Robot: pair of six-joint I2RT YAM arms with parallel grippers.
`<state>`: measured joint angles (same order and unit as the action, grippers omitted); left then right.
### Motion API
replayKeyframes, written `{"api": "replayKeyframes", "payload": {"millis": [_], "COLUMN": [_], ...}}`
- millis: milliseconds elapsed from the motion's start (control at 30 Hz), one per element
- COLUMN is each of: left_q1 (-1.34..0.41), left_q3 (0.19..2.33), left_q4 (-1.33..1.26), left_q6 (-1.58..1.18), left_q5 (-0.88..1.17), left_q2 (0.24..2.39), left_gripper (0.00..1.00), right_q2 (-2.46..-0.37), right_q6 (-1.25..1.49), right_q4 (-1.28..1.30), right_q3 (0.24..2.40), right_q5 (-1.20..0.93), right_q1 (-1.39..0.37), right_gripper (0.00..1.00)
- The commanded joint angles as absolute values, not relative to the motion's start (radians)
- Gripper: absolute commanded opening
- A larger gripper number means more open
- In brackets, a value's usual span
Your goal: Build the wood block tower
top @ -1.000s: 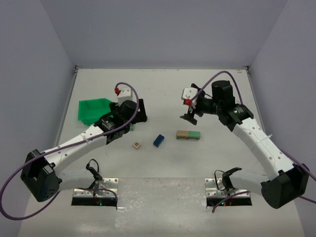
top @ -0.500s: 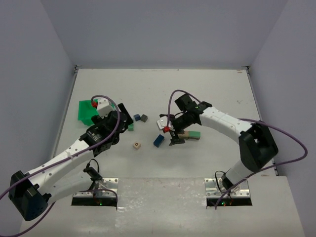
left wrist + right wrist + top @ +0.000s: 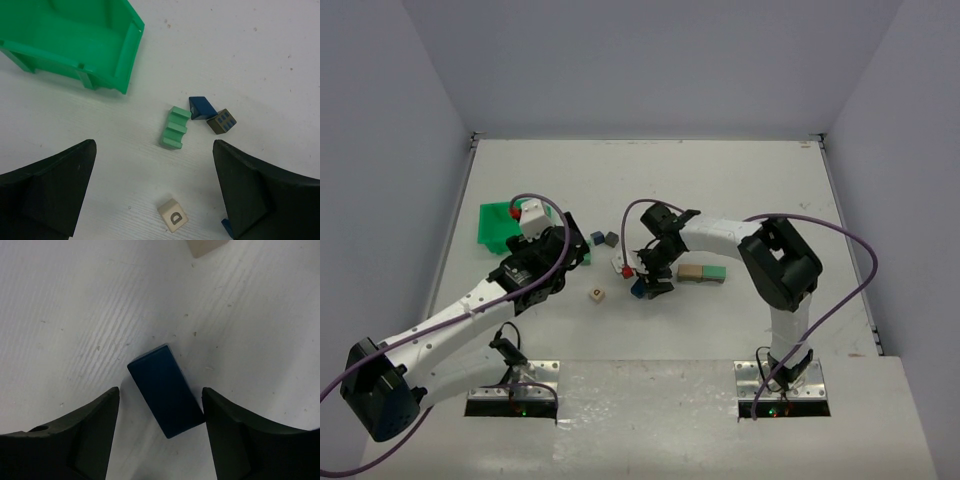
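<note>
Seen from above, the right pincer (image 3: 646,279) hangs over the dark blue rectangular wooden block (image 3: 639,288), which lies just at 9 o'clock of the tan-and-green wooden bars (image 3: 701,272) that begin the tower, so the right arm is the nearer one. In the left wrist view, the left pincer (image 3: 154,165) gapes wide and holds nothing. In the right wrist view, the right pincer stands open astride the block, whose long axis runs from 11 to 5 o'clock, skewed to the jaws.

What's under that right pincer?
A blue block lies flat on the table between the right pincer's open fingers, not yet clamped. From above, the pincer covers most of it.
</note>
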<state>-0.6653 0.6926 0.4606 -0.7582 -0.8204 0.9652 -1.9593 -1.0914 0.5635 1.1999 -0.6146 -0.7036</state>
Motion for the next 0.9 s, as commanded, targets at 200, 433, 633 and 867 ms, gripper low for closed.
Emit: {"api": "replayKeyframes", "payload": {"millis": [200, 433, 633, 867], "left_q1": [-0.657, -0.657, -0.657, -0.657], "left_q3": [0.686, 0.681, 0.664, 0.662], "left_q4": [0.407, 0.390, 0.346, 0.234], "left_q6": [-0.735, -0.730, -0.736, -0.705], "left_q5": [-0.827, -0.818, -0.819, -0.776], "left_q2": [0.953, 0.957, 0.975, 1.061], "left_gripper": [1.00, 1.00, 1.00, 1.00], "right_q2": [-1.942, -1.842, -1.688, -1.504], "right_q6": [-1.044, -0.802, -0.717, -0.784], "right_q4": [0.493, 0.445, 0.539, 0.606], "right_q3": [1.224, 1.235, 1.256, 1.106], "right_q5": [-0.621, -0.584, -0.596, -0.486], "right_q1": [-0.716, -0.700, -0.551, -0.413], "right_gripper": [0.31, 0.12, 0.11, 0.11]}}
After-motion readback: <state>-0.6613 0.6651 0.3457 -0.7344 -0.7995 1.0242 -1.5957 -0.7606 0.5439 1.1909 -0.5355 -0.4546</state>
